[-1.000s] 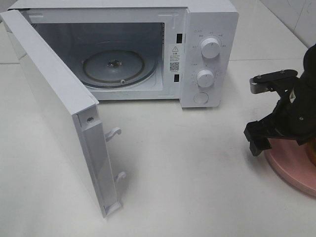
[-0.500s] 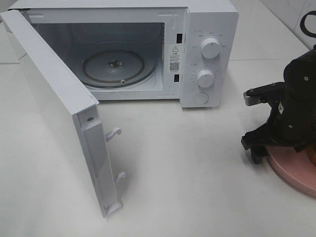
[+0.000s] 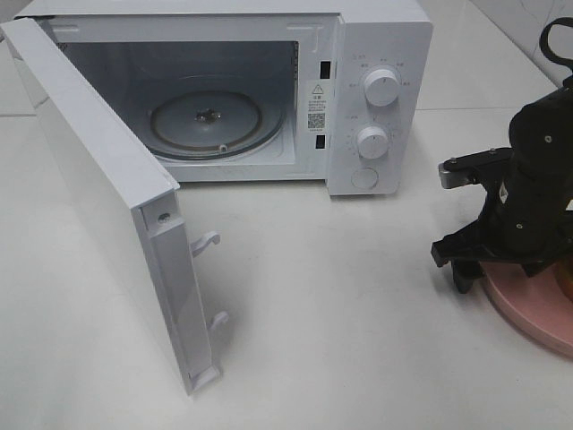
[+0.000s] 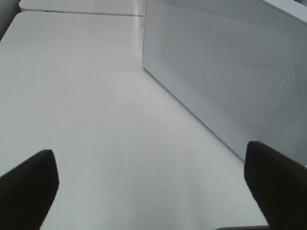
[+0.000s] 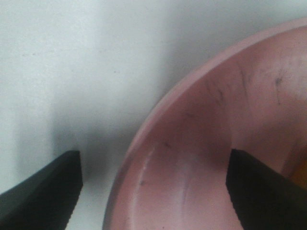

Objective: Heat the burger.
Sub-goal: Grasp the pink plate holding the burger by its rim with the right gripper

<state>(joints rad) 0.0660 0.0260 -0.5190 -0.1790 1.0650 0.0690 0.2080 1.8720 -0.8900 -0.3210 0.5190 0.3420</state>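
Looks like a plate pickup is being set up. The right gripper point(image 5: 153, 158) is spread open with nothing held, one finger outside the pink plate's point(image 3: 526, 309) rim and one inside it. The burger point(image 5: 300, 171) is barely seen, just an orange sliver further in on the plate. The rim should be pinched squarely and the plate kept level, or the burger could get slid off before the microwave point(image 3: 380, 45) is reached. The left gripper point(image 4: 148, 165) is wide open, nothing held.
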